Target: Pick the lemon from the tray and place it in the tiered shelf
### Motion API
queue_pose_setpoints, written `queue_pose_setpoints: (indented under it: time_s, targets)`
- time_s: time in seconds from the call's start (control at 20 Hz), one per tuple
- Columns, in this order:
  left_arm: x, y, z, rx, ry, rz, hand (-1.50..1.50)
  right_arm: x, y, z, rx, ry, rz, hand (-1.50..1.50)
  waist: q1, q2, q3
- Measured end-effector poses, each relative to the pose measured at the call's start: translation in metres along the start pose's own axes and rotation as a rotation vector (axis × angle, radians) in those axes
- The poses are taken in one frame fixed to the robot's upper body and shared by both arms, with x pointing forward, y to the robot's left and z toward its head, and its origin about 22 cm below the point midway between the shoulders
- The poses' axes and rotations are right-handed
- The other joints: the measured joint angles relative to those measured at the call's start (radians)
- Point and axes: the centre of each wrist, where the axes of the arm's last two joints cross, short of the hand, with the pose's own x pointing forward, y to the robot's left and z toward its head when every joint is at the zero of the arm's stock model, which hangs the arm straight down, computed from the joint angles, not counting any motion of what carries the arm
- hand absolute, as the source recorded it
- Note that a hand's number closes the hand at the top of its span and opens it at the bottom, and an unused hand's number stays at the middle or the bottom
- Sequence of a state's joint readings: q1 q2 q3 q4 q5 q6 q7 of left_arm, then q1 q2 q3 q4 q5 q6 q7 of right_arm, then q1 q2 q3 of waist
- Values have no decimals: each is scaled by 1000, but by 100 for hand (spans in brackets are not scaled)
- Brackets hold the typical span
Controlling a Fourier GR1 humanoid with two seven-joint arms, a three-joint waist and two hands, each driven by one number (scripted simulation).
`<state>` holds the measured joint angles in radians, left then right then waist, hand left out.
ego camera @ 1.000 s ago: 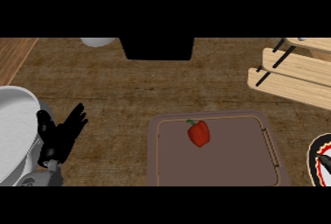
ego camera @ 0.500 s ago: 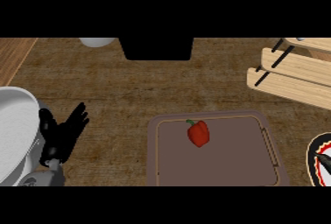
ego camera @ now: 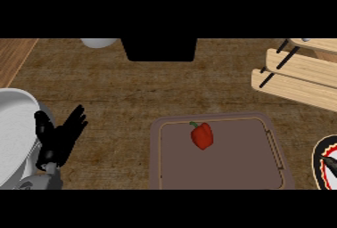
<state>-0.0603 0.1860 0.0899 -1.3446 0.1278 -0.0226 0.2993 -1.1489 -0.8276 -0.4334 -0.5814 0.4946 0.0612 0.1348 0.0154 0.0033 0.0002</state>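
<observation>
A red fruit with a short green stem (ego camera: 202,135) lies on the brown tray (ego camera: 223,171), in its upper middle; it looks like a small red pepper rather than a lemon. The tiered wooden shelf (ego camera: 299,80) stands at the upper right, its slats running off the right edge. My left hand (ego camera: 59,138) rests open at the left, fingers up, well apart from the tray and the fruit. No right hand shows that I can make out.
A large white bowl (ego camera: 14,133) lies at the left edge, right beside my left hand. A red-rimmed plate (ego camera: 322,169) with a dark streak pokes in at the lower right edge. A black block (ego camera: 160,49) and a white round object (ego camera: 99,42) sit at the counter's back.
</observation>
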Motion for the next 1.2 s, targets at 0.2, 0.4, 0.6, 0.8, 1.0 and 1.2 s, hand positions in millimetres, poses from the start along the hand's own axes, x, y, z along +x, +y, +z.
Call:
queue_pose_setpoints:
  time_s: [0.2, 0.4, 0.6, 0.8, 1.0, 1.2]
  targets:
    - [-2, -4, -2, 1, -1, -5, 0, 0, -9, -2, -27, 12, -153, -150, 1, 1, 0]
    - [0, -7, 0, -5, -3, -7, 0, 3, -19, -4, -74, 37, -289, -150, 2, 1, 0]
    - [-4, -2, 2, 4, -7, -4, 0, 1, -50, -2, -184, 58, -355, -150, -1, 0, 0]
    - [-5, -1, -1, 7, -9, -4, 0, -12, -82, 4, -316, 95, -351, -150, -4, 1, 1]
    - [-2, 0, 1, 6, -7, -2, 0, -36, -120, 15, -433, 144, -397, -150, -6, 1, 1]
    - [-2, -5, 0, 4, 0, 0, 0, -57, -161, 30, -480, 175, -444, -150, -9, 1, 1]
